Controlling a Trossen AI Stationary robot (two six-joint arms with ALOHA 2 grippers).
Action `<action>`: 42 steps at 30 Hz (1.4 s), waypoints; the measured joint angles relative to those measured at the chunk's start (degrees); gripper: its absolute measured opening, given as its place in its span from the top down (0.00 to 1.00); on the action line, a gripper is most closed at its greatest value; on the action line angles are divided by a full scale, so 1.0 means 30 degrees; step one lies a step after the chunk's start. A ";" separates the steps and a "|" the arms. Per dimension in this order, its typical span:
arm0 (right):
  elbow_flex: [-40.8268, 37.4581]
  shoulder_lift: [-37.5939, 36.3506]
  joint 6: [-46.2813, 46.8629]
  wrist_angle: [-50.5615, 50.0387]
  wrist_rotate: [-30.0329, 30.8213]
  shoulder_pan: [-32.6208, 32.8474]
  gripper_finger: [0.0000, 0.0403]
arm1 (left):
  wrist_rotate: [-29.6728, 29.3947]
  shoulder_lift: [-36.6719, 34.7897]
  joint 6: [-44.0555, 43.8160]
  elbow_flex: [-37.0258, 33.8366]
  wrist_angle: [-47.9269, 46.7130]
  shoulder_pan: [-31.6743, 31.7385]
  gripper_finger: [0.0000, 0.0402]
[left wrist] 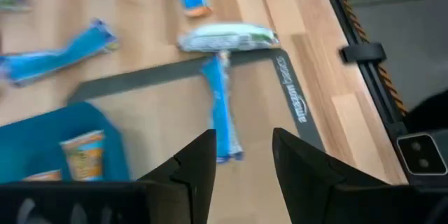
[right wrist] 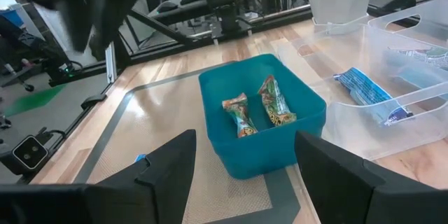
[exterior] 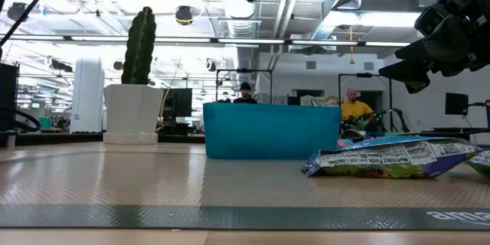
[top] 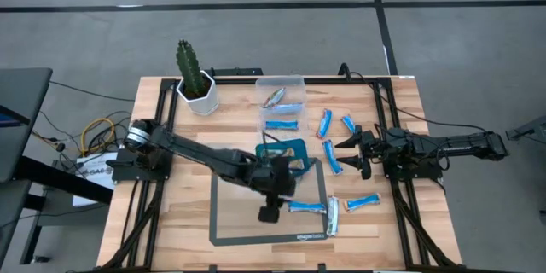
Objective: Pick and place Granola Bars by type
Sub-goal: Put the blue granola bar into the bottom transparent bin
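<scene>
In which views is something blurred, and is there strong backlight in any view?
Left wrist view: the blue bars and the teal tray look smeared. Right wrist view: the left arm is a dark blur, while the tray's two bars are sharp. Low view: bright ceiling lights leave the cactus nearly a silhouette. High view: even light.

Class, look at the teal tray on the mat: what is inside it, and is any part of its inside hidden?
Two tan-orange bars lie inside the teal tray. From above, the left arm covers part of the tray, so that view partly hides them.
</scene>
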 joint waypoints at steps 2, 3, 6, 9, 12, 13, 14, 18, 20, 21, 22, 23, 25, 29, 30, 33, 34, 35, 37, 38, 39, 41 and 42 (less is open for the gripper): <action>-0.0001 0.0000 -0.0004 0.0022 0.0000 0.0004 0.42 | 0.0229 0.0695 -0.0040 0.0265 -0.0303 -0.0201 0.67; 0.0001 0.0007 -0.0004 -0.0001 0.0000 0.0002 0.42 | 0.0315 0.1164 -0.0114 0.0618 -0.0086 -0.0280 0.67; -0.0002 0.0015 0.0002 0.0086 0.0000 0.0004 0.42 | 0.0426 0.2521 -0.0163 0.1796 -0.0125 -0.0390 0.67; -0.0003 0.0005 -0.0004 0.0014 -0.0001 -0.0003 0.42 | 0.0409 0.4143 -0.0177 0.3420 -0.0401 -0.0387 0.67; 0.0004 0.0000 -0.0004 0.0007 0.0000 -0.0001 0.42 | 0.0382 0.5689 -0.0218 0.5199 -0.1172 -0.0380 0.67; 0.0004 0.0004 -0.0004 0.0050 0.0000 0.0000 0.42 | 0.0360 0.6083 -0.0226 0.5685 -0.1586 -0.0372 0.67; -0.0002 0.0000 -0.0004 0.0066 0.0000 -0.0002 0.42 | 0.0360 0.6415 -0.0227 0.6109 -0.2046 -0.0366 0.67; -0.0004 0.0000 -0.0004 0.0021 0.0000 0.0003 0.42 | 0.0021 0.7533 -0.0222 0.7055 -0.2757 -0.0387 0.67; 0.0002 0.0000 0.0003 0.0012 0.0000 -0.0002 0.42 | -0.0252 0.8049 -0.0219 0.7176 -0.2854 -0.0386 0.65; 0.0004 0.0000 -0.0001 0.0022 0.0000 -0.0001 0.42 | -0.0401 0.8299 -0.0219 0.7176 -0.2988 -0.0379 0.65; -0.0004 0.0000 -0.0004 0.0013 0.0000 0.0004 0.42 | -0.0484 0.8518 -0.0219 0.7176 -0.3186 -0.0365 0.64; 0.0000 0.0000 -0.0002 -0.0002 0.0000 -0.0004 0.42 | -0.0552 0.8663 -0.0215 0.7169 -0.3303 -0.0365 0.63; 0.0004 0.0000 0.0002 0.0054 0.0000 0.0002 0.42 | -0.0956 0.8920 -0.0219 0.7174 -0.3354 -0.0349 0.60; 0.0002 0.0000 -0.0004 0.0015 0.0000 -0.0003 0.42 | -0.1969 0.9212 -0.0225 0.7168 -0.3561 -0.0226 0.54; 0.0002 0.0000 -0.0004 0.0008 0.0000 -0.0002 0.42 | -0.2122 0.9212 -0.0226 0.7168 -0.3552 -0.0167 0.52; -0.0002 0.0000 -0.0004 0.0013 0.0000 0.0000 0.42 | -0.1980 0.9190 -0.0226 0.7176 -0.3464 0.0023 0.49; 0.0004 0.0000 -0.0004 0.0015 0.0000 -0.0004 0.42 | -0.1640 0.9190 -0.0232 0.7176 -0.3504 0.0083 0.48; -0.0002 0.0000 -0.0004 0.0015 0.0000 0.0004 0.42 | -0.1297 0.9190 -0.0233 0.7176 -0.3522 0.0140 0.47; 0.0004 0.0000 -0.0004 0.0015 0.0000 -0.0004 0.42 | -0.0664 0.9190 -0.0266 0.7176 -0.3467 0.0189 0.46; -0.0002 0.0000 -0.0004 0.0012 0.0000 -0.0004 0.42 | -0.0486 0.9190 -0.0277 0.7176 -0.3466 0.0186 0.46; 0.0004 0.0000 -0.0004 0.0012 0.0000 -0.0001 0.42 | -0.0431 0.9190 -0.0279 0.7176 -0.3485 0.0172 0.46; 0.0001 0.0000 -0.0004 0.0013 0.0000 -0.0004 0.42 | -0.0423 0.9190 -0.0284 0.7176 -0.3478 0.0167 0.46; 0.0004 0.0000 -0.0002 0.0015 0.0000 0.0002 0.42 | -0.0338 0.9190 -0.0284 0.7176 -0.3471 0.0160 0.47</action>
